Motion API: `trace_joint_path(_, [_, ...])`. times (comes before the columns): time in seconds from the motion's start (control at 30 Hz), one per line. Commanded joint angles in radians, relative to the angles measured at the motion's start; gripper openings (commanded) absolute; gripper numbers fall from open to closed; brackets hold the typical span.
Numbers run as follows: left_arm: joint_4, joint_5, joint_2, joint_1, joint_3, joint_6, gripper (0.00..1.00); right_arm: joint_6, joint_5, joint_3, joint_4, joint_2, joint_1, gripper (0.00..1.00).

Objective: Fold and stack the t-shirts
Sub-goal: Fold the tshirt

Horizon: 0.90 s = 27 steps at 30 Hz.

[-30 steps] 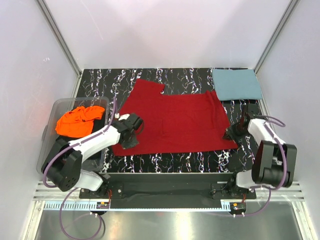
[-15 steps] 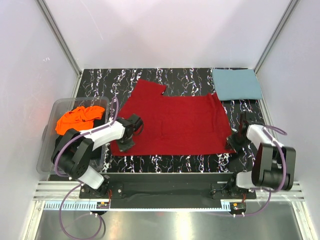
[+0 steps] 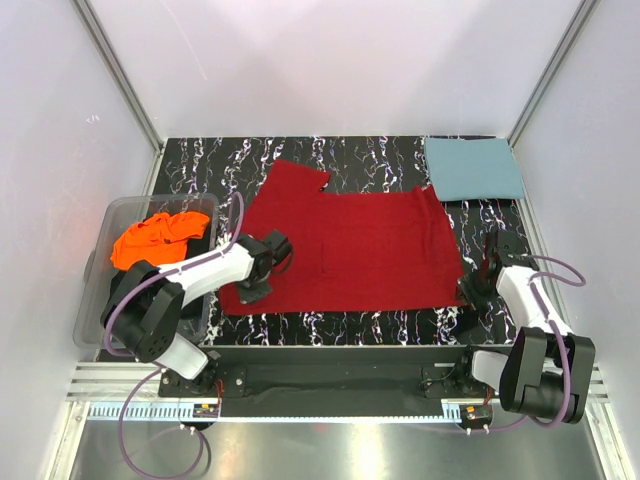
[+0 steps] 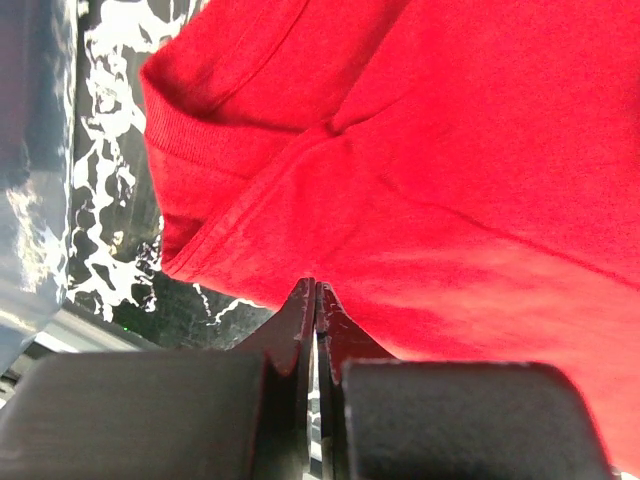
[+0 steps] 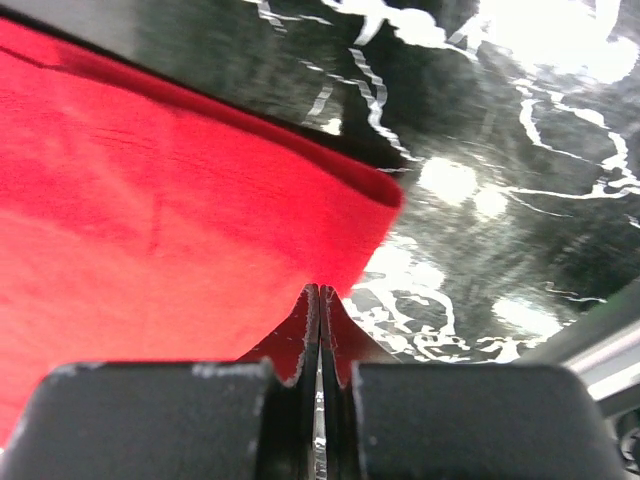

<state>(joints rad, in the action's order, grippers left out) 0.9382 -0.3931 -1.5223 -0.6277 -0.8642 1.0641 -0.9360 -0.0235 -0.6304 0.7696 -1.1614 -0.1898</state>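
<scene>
The deep red t-shirt (image 3: 350,250) lies spread flat on the black marbled table (image 3: 390,322). My left gripper (image 3: 250,292) is shut on its near left hem; in the left wrist view the closed tips (image 4: 316,285) meet the red cloth (image 4: 450,150). My right gripper (image 3: 468,295) is shut on the near right corner; in the right wrist view the tips (image 5: 320,288) pinch the red edge (image 5: 150,200). The teal-blue t-shirt (image 3: 473,167) lies folded at the far right corner. The orange t-shirt (image 3: 155,240) is crumpled in a bin.
A clear plastic bin (image 3: 112,215) stands off the table's left edge, beside the left arm. White walls close in the back and sides. The table's near edge (image 3: 340,345) runs just below the shirt's hem.
Both grippers have pulled back toward the near edge, and the red shirt's near hem has slid with them and lies straighter. The right arm has folded in closer to its base.
</scene>
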Motion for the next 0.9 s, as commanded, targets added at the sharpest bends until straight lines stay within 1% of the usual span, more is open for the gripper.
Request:
trace_joint_path(0.0, [0.004, -0.056, 0.033, -0.001, -0.061, -0.027, 0.00, -0.011, 0.022, -0.067, -0.041, -0.044, 0.009, 0.00])
trace_joint_path(0.07, [0.002, -0.058, 0.027, 0.000, -0.065, -0.024, 0.00, -0.006, 0.020, -0.100, -0.041, -0.122, 0.013, 0.00])
trace_joint_path(0.27, [0.019, -0.089, -0.010, 0.006, -0.050, -0.001, 0.00, -0.010, 0.017, -0.127, -0.078, -0.230, 0.018, 0.00])
trace_joint_path(0.37, [0.016, -0.092, -0.045, 0.025, -0.038, 0.010, 0.00, 0.000, -0.015, -0.138, -0.079, -0.290, 0.018, 0.00])
trace_joint_path(0.43, [0.017, -0.102, -0.059, 0.029, -0.038, 0.007, 0.00, -0.001, -0.076, -0.144, -0.037, -0.320, 0.012, 0.00])
trace_joint_path(0.5, [0.025, -0.107, -0.065, 0.033, -0.033, 0.020, 0.00, -0.001, -0.113, -0.132, -0.027, -0.320, -0.005, 0.00])
trace_joint_path(0.57, [0.024, -0.099, -0.061, 0.033, -0.026, 0.031, 0.00, -0.003, -0.118, -0.101, -0.027, -0.307, -0.020, 0.00])
trace_joint_path(0.67, [0.014, -0.069, -0.049, 0.031, -0.029, 0.001, 0.00, 0.017, -0.062, -0.074, -0.029, -0.267, -0.039, 0.00])
trace_joint_path(0.73, [0.016, -0.067, -0.032, 0.029, -0.024, 0.000, 0.00, -0.010, -0.084, -0.061, -0.009, -0.207, -0.039, 0.00])
trace_joint_path(0.87, [0.020, -0.066, 0.039, 0.028, -0.015, -0.001, 0.00, -0.012, -0.138, -0.063, 0.029, -0.144, -0.042, 0.00])
